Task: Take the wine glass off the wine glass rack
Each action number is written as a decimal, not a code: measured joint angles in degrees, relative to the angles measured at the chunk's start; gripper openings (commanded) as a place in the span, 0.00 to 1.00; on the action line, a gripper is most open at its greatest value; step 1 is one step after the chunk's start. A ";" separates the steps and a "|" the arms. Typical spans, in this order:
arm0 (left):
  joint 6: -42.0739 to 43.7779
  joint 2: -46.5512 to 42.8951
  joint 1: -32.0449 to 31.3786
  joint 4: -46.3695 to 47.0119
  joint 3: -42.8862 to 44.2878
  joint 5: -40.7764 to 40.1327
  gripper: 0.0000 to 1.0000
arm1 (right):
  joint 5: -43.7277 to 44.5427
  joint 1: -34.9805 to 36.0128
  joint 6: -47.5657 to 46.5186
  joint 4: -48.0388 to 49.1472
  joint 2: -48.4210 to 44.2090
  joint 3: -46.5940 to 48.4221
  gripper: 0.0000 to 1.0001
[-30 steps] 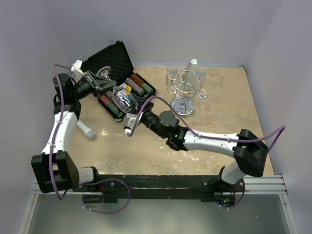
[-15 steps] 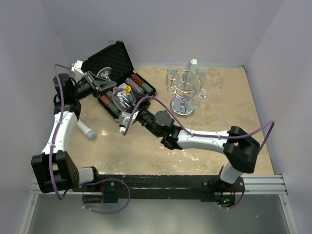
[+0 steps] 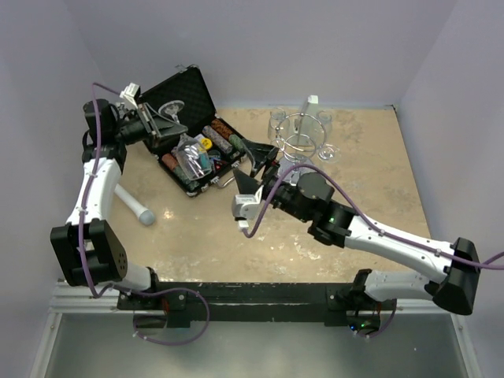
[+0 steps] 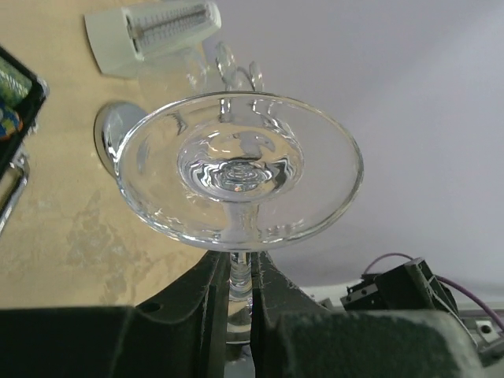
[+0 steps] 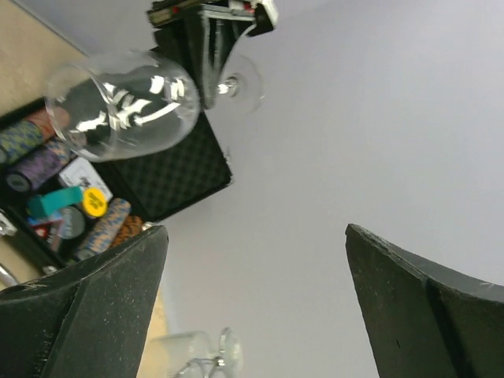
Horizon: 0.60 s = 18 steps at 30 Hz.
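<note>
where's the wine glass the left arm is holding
In the top view the wine glass is at the far left, held by its stem in the left gripper, above the open black case.

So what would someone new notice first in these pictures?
The wine glass, pinched by its stem in the left tool, hangs above an open black case of poker chips at the back left. To its right stands the chrome wine glass rack with more glasses on it, and the right tool gapes wide open.
</note>
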 measured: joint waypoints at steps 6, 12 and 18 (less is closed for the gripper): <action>8.68 1.16 0.02 -16.72 0.13 6.78 0.00 | -5.51 -1.99 -13.64 -1.44 0.81 -2.43 0.98; 17.97 1.07 0.02 -30.93 0.31 12.35 0.00 | -10.95 -2.08 -24.24 -6.32 9.97 -1.66 0.99; 21.59 -1.22 0.00 -36.06 -2.71 13.25 0.00 | -15.80 -2.08 -30.10 -5.49 12.11 -1.44 0.99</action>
